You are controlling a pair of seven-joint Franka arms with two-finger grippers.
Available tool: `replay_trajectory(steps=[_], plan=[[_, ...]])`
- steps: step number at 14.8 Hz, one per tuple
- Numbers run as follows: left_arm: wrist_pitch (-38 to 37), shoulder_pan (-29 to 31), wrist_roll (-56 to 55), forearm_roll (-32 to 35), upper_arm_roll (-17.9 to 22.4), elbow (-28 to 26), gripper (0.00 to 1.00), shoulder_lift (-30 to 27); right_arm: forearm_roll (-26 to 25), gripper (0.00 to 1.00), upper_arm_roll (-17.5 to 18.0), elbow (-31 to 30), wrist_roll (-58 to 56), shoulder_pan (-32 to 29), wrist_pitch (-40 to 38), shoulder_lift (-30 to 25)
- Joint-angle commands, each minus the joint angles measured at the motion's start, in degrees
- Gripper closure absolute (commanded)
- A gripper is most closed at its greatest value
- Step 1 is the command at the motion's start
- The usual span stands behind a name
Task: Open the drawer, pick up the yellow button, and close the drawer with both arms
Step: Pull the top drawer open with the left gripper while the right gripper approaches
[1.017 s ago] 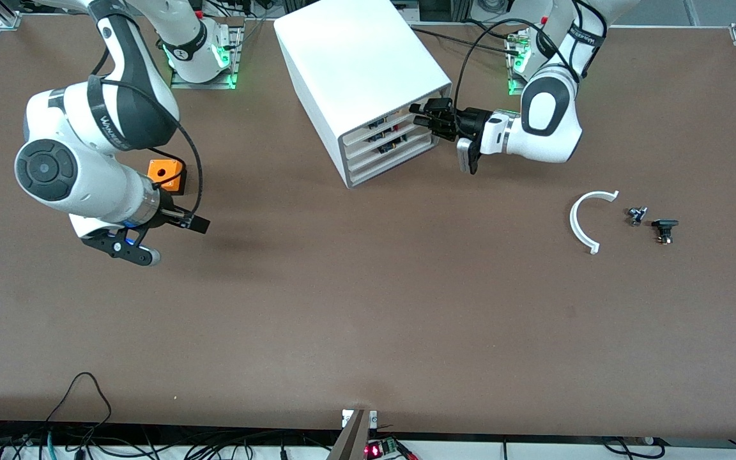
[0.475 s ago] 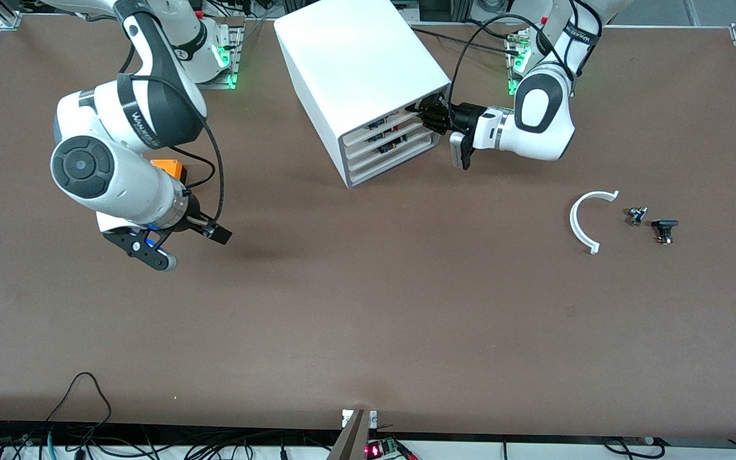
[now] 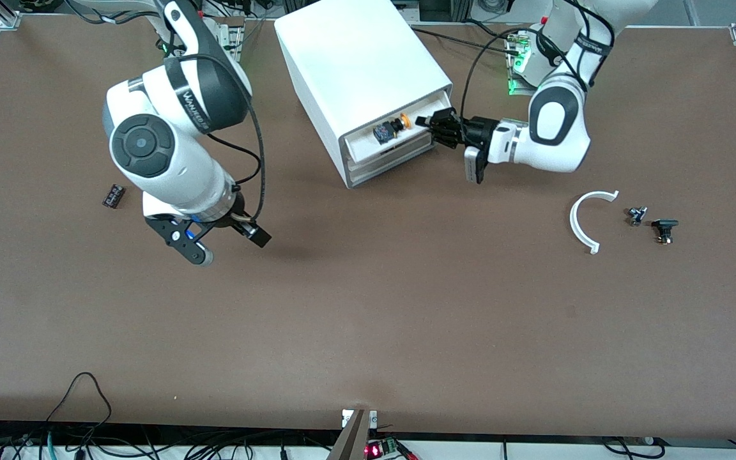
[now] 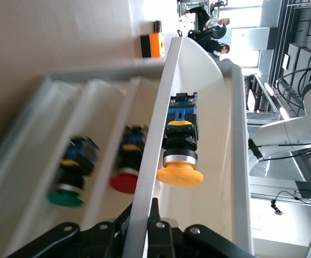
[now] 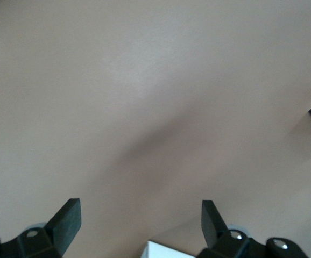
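Observation:
The top drawer (image 3: 363, 144) of the white cabinet (image 3: 355, 57) is pulled partly out. The button (image 3: 400, 121) lies on its side in it, orange cap toward the left gripper and dark body inward. My left gripper (image 3: 433, 124) is shut on the drawer's front wall. In the left wrist view the fingers (image 4: 156, 228) pinch that wall (image 4: 145, 183), and the button (image 4: 179, 174) lies just inside it. My right gripper (image 3: 227, 245) hangs open and empty over bare table toward the right arm's end, its jaws spread wide (image 5: 139, 221).
The lower drawers hold a red button (image 4: 126, 181) and a green one (image 4: 66, 196). A small black part (image 3: 113, 195) lies near the right arm. A white curved piece (image 3: 584, 223) and two small dark parts (image 3: 636, 215) (image 3: 664, 229) lie toward the left arm's end. An orange cube (image 4: 152, 44) shows in the wrist views.
The left gripper has pulled the top drawer out, which uncovered the button. The right arm has swung toward the cabinet; it now hides the orange cube and has uncovered the small black part.

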Motion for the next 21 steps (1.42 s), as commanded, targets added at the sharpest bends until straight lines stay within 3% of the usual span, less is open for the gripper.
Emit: replay_trajectory(steps=[1, 6, 7, 8, 9, 12, 17, 21], plan=[[1.5, 4.4, 0.1, 6.9, 0.1, 7.7, 1.00, 6.9, 0.4, 0.01, -0.1, 3.0, 5.1, 2.0, 1.8, 1.7], [1.2, 7.3, -4.1, 14.1, 0.1, 14.0, 1.00, 9.1, 3.5, 0.01, -0.1, 4.0, 15.5, 6.0, 6.6, 1.8], [1.2, 7.2, -4.5, 14.7, 0.1, 14.2, 0.85, 9.1, 3.5, 0.01, -0.1, 4.8, 18.0, 7.0, 7.0, 2.0], [1.2, 7.2, -4.5, 14.7, 0.1, 14.3, 0.16, 9.1, 3.5, 0.01, -0.1, 5.3, 20.2, 7.8, 7.5, 2.1], [1.2, 7.4, -4.4, 14.8, 0.1, 14.3, 0.00, 9.1, 3.5, 0.01, -0.1, 5.5, 22.6, 8.9, 8.4, 2.1], [0.5, 7.9, -7.9, 16.8, 0.6, 16.0, 0.00, 8.2, 3.5, 0.01, -0.1, 5.7, 29.5, 11.4, 12.0, 2.2], [-11.1, 10.3, -29.9, 38.6, 0.6, 31.8, 0.00, 7.9, 3.4, 0.01, -0.2, 7.5, 38.5, 16.2, 16.7, 3.8], [-13.3, 10.1, -41.8, 54.5, 0.2, 39.6, 0.00, 7.8, 3.5, 0.01, -0.1, 11.8, 43.8, 19.8, 18.3, 7.4]])
